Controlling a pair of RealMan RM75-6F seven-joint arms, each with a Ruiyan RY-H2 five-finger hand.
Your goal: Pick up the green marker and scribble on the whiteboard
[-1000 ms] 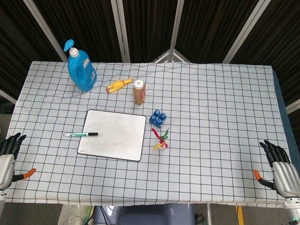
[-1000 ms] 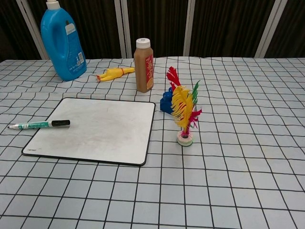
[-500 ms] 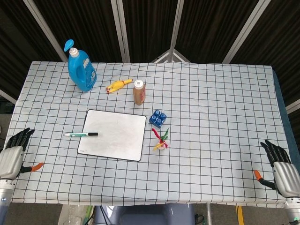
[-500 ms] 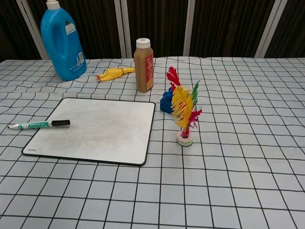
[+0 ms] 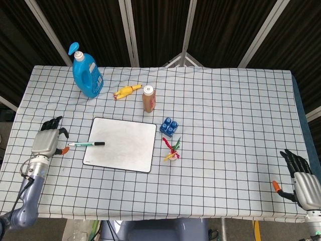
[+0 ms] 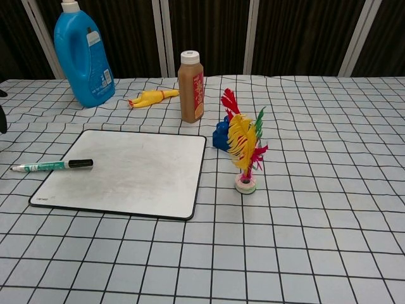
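The left hand [image 5: 46, 142] hovers near the tabletop's left edge, just beside the marker's [image 5: 86, 144] tip, fingers spread and holding nothing. The marker lies across the whiteboard's [image 5: 122, 150] left edge, capped end on the board, tip on the cloth [image 5: 225, 115]. The right hand [image 5: 301, 178] sits at the front right corner, fingers apart and empty. A blue bottle [image 5: 86, 71] stands at the back left; a brown bottle [image 5: 148, 98] stands behind the whiteboard.
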